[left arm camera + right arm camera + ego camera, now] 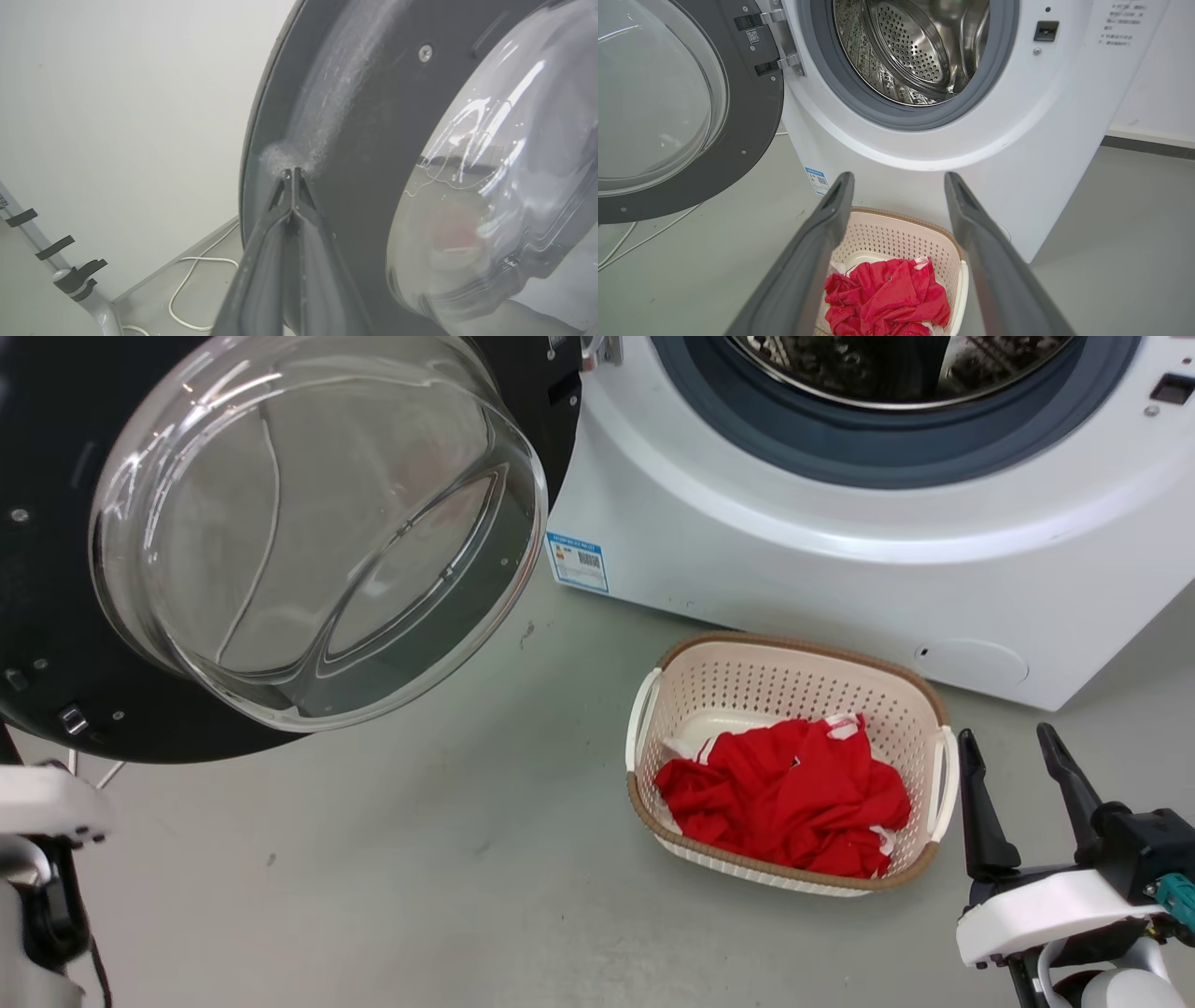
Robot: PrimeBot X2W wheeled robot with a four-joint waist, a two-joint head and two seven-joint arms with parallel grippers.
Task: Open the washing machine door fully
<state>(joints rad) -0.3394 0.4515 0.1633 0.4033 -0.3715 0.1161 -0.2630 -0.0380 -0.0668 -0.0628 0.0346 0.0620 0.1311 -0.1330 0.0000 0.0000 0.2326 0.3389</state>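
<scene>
Two states: left jaws pinched together against the washing machine door (364, 140) (swung wide), right jaws spread apart.

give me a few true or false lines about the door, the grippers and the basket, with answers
1. The washing machine door is shut over the drum. False: it is swung open and the drum is exposed.
2. The left gripper is shut, its tips at the door's dark inner face. True.
3. The right gripper holds the red cloth. False: it is open and empty, and the cloth lies in the basket.
4. The basket stands on the floor in front of the washing machine. True.
</scene>
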